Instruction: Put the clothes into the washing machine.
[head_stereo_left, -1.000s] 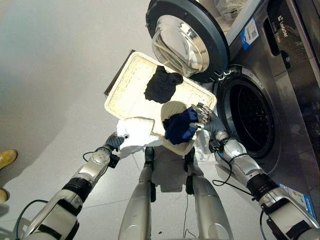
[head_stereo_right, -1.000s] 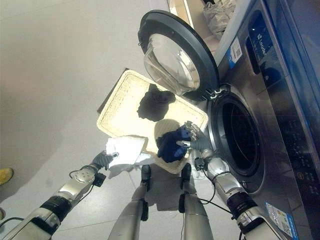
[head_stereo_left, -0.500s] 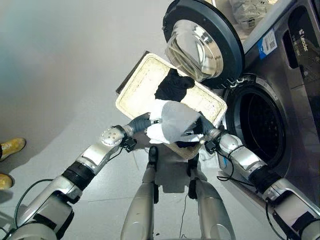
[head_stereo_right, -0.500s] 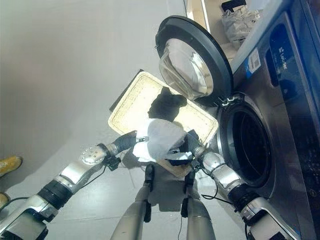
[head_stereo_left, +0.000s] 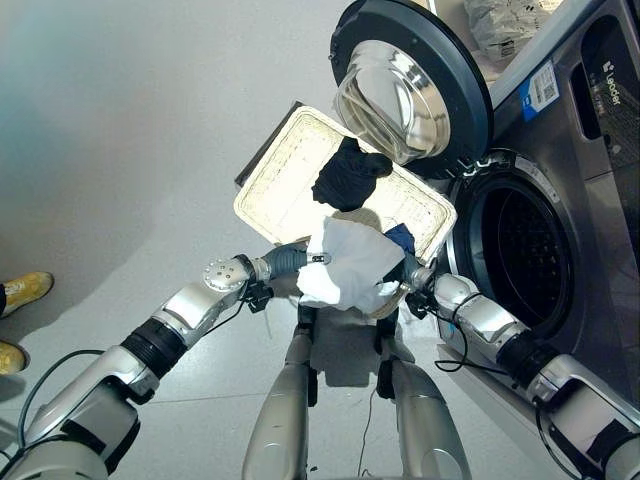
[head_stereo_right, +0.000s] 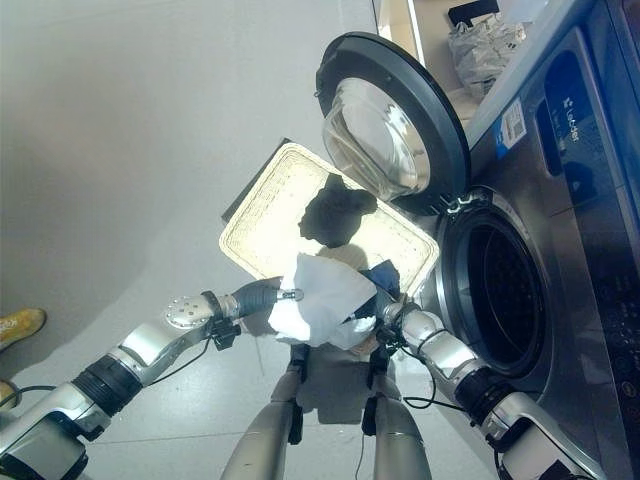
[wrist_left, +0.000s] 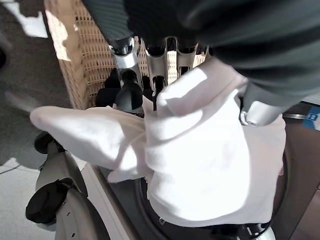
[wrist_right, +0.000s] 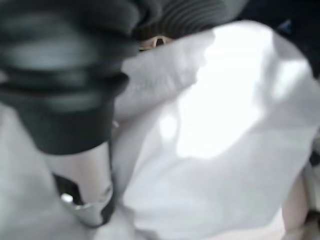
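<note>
My left hand (head_stereo_left: 288, 260) is shut on a white cloth (head_stereo_left: 350, 265), its fingers (wrist_left: 129, 62) curled into the fabric. The cloth hangs over the near right corner of the wicker basket (head_stereo_left: 285, 170) and drapes over my right hand (head_stereo_left: 415, 277). A navy cloth (head_stereo_left: 400, 237) peeks out behind the white one, at my right hand. A black cloth (head_stereo_left: 348, 172) lies in the basket. The washing machine's round door (head_stereo_left: 410, 80) stands open above the basket, and its dark drum (head_stereo_left: 520, 255) gapes just right of my right hand. In the right wrist view the white cloth (wrist_right: 220, 135) lies right against the hand.
The basket stands on a dark stand, its far end under the open door. A person's yellow shoes (head_stereo_left: 25, 292) show at the left edge. A crumpled bag (head_stereo_left: 500, 15) lies beyond the machine at the top.
My left hand has carried the white cloth rightward from the basket's near left corner over the navy cloth and my right hand. The camera has shifted too.
</note>
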